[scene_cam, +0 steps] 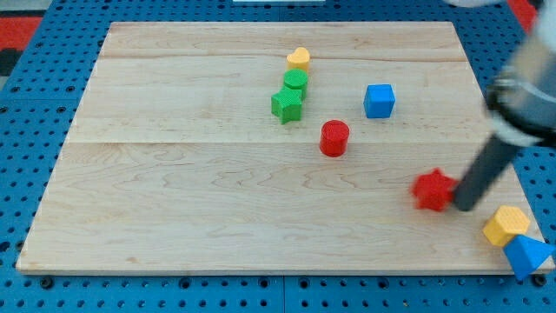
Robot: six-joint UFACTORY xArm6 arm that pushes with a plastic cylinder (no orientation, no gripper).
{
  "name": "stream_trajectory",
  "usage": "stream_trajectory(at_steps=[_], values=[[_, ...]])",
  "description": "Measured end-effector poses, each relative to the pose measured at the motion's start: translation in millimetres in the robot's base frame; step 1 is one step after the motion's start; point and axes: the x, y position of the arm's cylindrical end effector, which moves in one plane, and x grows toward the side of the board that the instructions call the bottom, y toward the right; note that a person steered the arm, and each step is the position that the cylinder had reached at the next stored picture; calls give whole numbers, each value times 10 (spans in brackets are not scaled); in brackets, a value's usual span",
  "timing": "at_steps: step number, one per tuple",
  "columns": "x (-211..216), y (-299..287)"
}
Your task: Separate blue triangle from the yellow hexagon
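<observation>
1. Nearest the view's bottom right corner, the blue triangle (527, 255) sits at the very edge of the tabletop (174, 200), touching the yellow hexagon (506, 225) just above and left of it; the pair is still together, so the separation looks not yet done
2. A little further in, the rod's tip (461, 207) rests beside a red block (433, 189), touching or nearly touching its right side; it stands left of and above the pair, apart from both
3. There are no fingers on this arm, only the rod, so nothing is held; I'd judge it must come round between the two blocks, with the edge so close
4. Mid-board stands a red cylinder (334, 138), with a blue cube (379, 101) beyond it
5. Farthest, a green star-like block (287, 105), another green block (295, 81) and a yellow heart (298, 59) form a touching chain, well clear of the work
</observation>
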Motion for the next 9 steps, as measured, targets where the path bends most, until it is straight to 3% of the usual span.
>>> stream_trajectory(at_steps=[2, 3, 4, 5, 6, 7, 8, 9], values=[[-734, -1339], [-811, -709], [-1030, 548], [-825, 1605], [-811, 1634], [111, 1632], [761, 1597], [801, 1449]])
